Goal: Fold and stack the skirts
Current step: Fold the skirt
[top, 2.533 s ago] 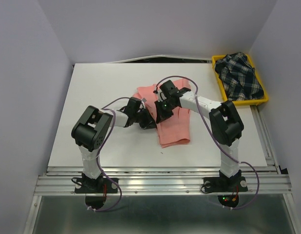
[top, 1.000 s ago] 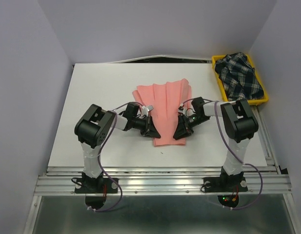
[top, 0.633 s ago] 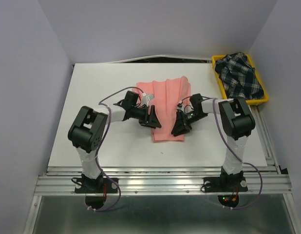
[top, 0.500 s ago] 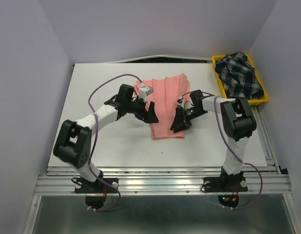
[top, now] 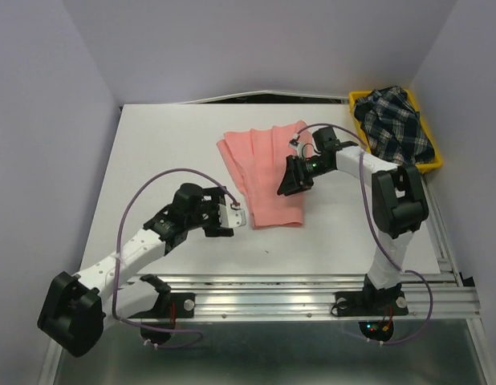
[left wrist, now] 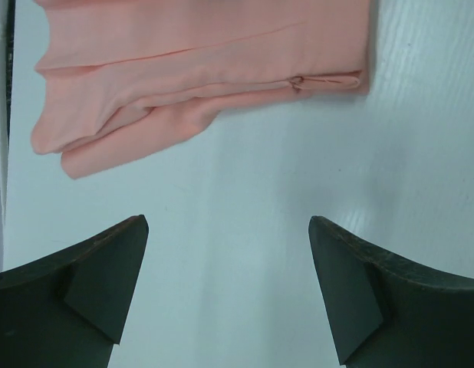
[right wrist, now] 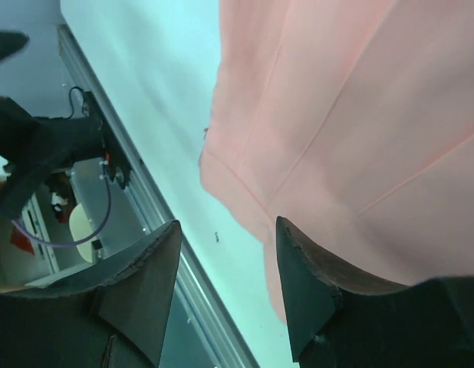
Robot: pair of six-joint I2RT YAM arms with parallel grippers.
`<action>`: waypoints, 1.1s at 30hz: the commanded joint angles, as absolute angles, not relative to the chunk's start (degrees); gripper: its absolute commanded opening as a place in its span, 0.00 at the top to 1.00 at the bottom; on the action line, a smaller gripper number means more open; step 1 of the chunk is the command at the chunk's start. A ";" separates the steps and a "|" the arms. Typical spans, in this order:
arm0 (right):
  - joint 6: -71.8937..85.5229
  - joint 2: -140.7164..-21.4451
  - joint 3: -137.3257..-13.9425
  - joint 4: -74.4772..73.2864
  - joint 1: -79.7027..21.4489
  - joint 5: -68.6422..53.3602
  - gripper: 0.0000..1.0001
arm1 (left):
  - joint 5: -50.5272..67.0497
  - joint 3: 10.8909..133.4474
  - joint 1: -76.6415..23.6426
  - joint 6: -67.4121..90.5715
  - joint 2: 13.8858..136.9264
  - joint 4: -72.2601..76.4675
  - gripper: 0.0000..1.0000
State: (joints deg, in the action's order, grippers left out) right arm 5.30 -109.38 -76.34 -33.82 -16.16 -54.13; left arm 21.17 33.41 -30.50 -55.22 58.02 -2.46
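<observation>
Salmon-pink skirt (top: 264,172), pleated and folded, lies mid-table (top: 152,160), its long axis running far to near with the fanned end away from me, the plaid skirt (top: 395,124) lies bunched in the yellow tray (top: 404,168), and my left gripper (left wrist: 229,230) and right gripper (right wrist: 228,226) stand spread, holding nothing.

One skirt (top: 264,172) is lying at the middle of the worktop (top: 168,152). The other skirt (top: 392,124) is sitting in the tray (top: 404,168) at the far right corner. The left claw (top: 234,218) is hanging just left of the middle skirt's near corner, and the right claw (top: 290,183) is hovering over its right part.
</observation>
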 commanded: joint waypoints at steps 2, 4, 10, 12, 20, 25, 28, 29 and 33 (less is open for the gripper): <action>0.97 -115.13 -82.35 -31.82 -18.10 -49.31 0.43 | 14.68 25.68 -37.69 -68.54 57.57 8.68 0.02; 0.70 -116.54 -82.53 -31.03 -18.71 -48.00 0.45 | 15.03 22.26 -39.37 -74.75 58.53 12.37 0.02; 1.32 -120.93 -81.65 -29.71 -19.86 -45.01 0.49 | 15.73 24.77 -44.91 -77.26 70.36 16.52 0.02; 1.58 -121.81 -81.21 -29.79 -20.39 -43.69 0.51 | 15.38 26.18 -46.48 -76.21 73.90 17.66 0.02; 1.76 -125.59 -81.30 -31.81 -22.14 -39.12 0.53 | 14.07 30.49 -50.71 -77.52 86.55 22.41 0.02; 2.37 -126.91 -81.65 -32.25 -22.15 -39.29 0.53 | 13.71 34.88 -51.15 -74.37 89.82 22.07 0.02; 2.55 -127.44 -82.00 -32.61 -22.67 -39.81 0.53 | 13.27 38.66 -51.33 -71.99 92.28 20.40 0.02; 2.46 -127.44 -82.09 -32.78 -22.68 -39.81 0.53 | 13.10 40.33 -51.33 -71.29 93.50 20.13 0.02; 2.64 -127.44 -82.18 -33.13 -22.68 -40.25 0.53 | 12.39 42.80 -51.33 -69.26 95.01 19.34 0.02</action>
State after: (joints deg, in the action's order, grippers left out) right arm 4.80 -123.13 -82.91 -31.57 -20.88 -48.51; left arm 12.95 40.60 -50.96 -72.53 93.86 22.35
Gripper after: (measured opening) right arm 0.462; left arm 0.985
